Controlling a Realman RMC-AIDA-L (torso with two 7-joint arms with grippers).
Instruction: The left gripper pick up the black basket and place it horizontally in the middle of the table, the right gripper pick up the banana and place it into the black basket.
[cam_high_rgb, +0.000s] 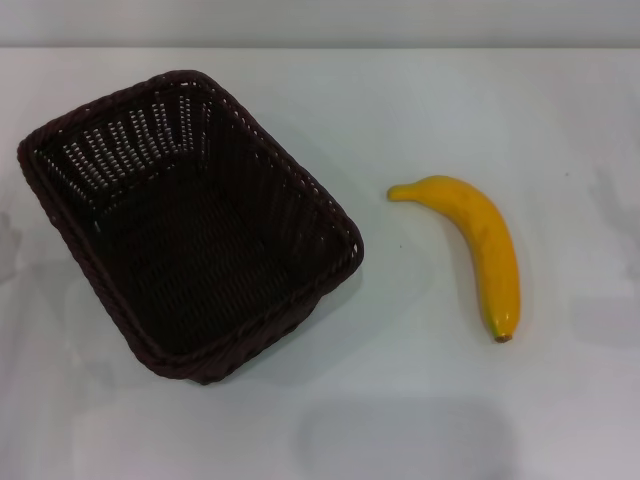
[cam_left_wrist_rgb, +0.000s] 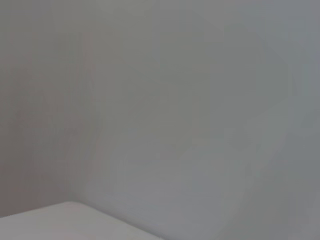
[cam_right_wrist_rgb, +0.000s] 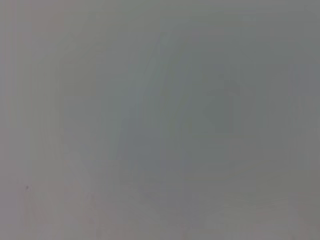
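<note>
Nothing has started yet: neither the left tool nor the right tool shows in any view, so whether their fingers are apart or together can't be told. Both wrist cameras look at plain grey surface, the left one catching only a pale corner of the counter (cam_left_wrist_rgb: 60, 220).

On the counter, the black basket (cam_high_rgb: 190, 225) sits on the robot's left side, open side up and empty, turned at a slant so its long sides run diagonally rather than across. The banana (cam_high_rgb: 478, 250) lies well apart from it on the right, flat on the white surface, brown tip toward the robot and its stem end pointing back toward the basket.

By my reading, the step in hand is the first one: the basket pickup by the left tool. That calls for the left arm to come in over the basket and take hold of the rim, likely on one wall, since the thing is far too wide to span. Then it needs lifting, turning square and setting down mid-counter. The banana waits for that.
</note>
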